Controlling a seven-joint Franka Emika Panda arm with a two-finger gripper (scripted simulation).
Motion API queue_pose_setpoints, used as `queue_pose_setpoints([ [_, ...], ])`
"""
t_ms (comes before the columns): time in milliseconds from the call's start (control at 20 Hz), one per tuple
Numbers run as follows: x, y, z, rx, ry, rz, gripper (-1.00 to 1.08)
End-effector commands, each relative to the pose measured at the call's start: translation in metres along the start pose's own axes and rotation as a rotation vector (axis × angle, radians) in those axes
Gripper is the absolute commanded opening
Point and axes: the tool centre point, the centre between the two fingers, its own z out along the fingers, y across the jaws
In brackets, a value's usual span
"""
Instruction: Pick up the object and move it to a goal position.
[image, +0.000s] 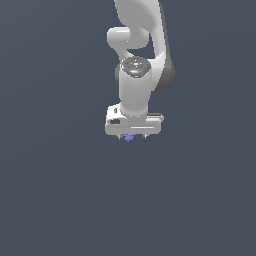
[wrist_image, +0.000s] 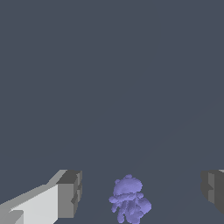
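The object (wrist_image: 129, 200) is a tiny lumpy violet-blue thing. In the wrist view it lies between my two fingertips (wrist_image: 70, 194), with a clear gap on each side, a little nearer one of them. My gripper (wrist_image: 142, 192) is open and touches nothing. In the exterior view the white arm points straight down, and the object (image: 129, 137) peeks out just under the gripper (image: 132, 137), between the short finger stubs. Most of the fingers are hidden there by the hand's body.
A flat dark grey-blue surface (image: 60, 200) fills both views. No other objects, containers or edges show.
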Motion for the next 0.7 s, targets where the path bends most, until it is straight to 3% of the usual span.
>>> queue_pose_setpoints([
  [0, 0.000, 0.000, 0.000, 0.000, 0.000, 0.000, 1.00],
  [400, 0.002, 0.023, -0.006, 0.015, 0.005, 0.043, 1.00],
  [650, 0.002, 0.024, -0.006, 0.015, 0.005, 0.043, 1.00],
])
